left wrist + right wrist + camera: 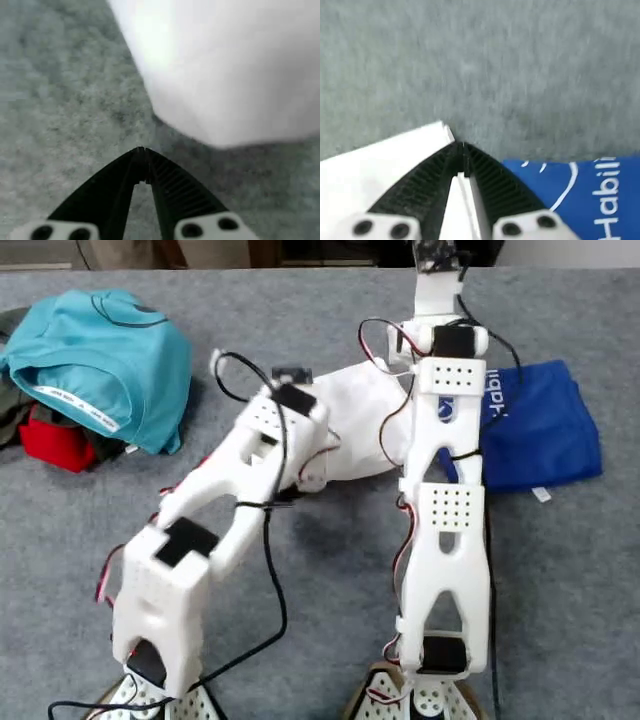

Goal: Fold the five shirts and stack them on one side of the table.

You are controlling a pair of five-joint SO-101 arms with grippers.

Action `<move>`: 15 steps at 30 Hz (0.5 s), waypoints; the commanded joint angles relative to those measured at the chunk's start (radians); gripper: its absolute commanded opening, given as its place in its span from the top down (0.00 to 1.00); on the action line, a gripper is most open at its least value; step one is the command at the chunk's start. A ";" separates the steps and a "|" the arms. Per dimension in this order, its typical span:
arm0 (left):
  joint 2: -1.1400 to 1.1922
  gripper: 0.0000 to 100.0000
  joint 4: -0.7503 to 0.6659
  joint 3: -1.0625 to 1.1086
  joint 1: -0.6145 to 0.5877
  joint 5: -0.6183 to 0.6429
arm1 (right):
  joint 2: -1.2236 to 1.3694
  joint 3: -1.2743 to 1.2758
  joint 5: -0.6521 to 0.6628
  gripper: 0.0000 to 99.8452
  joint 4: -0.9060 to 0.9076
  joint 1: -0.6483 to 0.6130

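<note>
A white shirt [350, 425] lies spread in the middle of the grey table, partly under both arms. My left gripper [141, 151] is shut with nothing in it, low over the grey surface just off the edge of the white shirt [225, 65]. My right gripper [460, 146] is shut with nothing in it, above a corner of the white shirt [370, 172], with white cloth showing beneath its fingers. That gripper [437, 258] sits near the table's far edge. A folded blue shirt [540, 430] lies at the right, and it also shows beside the right gripper [580, 197].
A crumpled pile at the far left holds a teal shirt [105, 360], a red shirt [50, 445] and a dark green one [10, 410]. Bare grey table [330, 320] lies between the pile and the white shirt, and along the front.
</note>
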 commanded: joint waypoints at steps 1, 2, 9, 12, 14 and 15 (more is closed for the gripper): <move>-0.209 0.98 0.034 -0.083 -0.014 -0.015 | -0.097 -0.036 -0.005 0.99 0.106 0.007; -0.245 0.98 0.018 -0.100 -0.012 -0.014 | -0.113 -0.039 -0.005 0.99 0.166 0.004; -0.185 0.98 -0.330 -0.005 -0.021 -0.015 | -0.234 0.022 -0.006 1.00 0.342 -0.005; -0.081 0.98 -0.499 0.017 -0.092 -0.015 | -0.329 0.174 -0.011 1.00 0.342 -0.001; -0.019 0.98 -0.588 0.012 -0.146 -0.015 | -0.420 0.298 -0.044 1.00 0.341 0.001; 0.013 0.98 -0.618 -0.008 -0.169 -0.015 | -0.463 0.369 -0.052 1.00 0.339 -0.001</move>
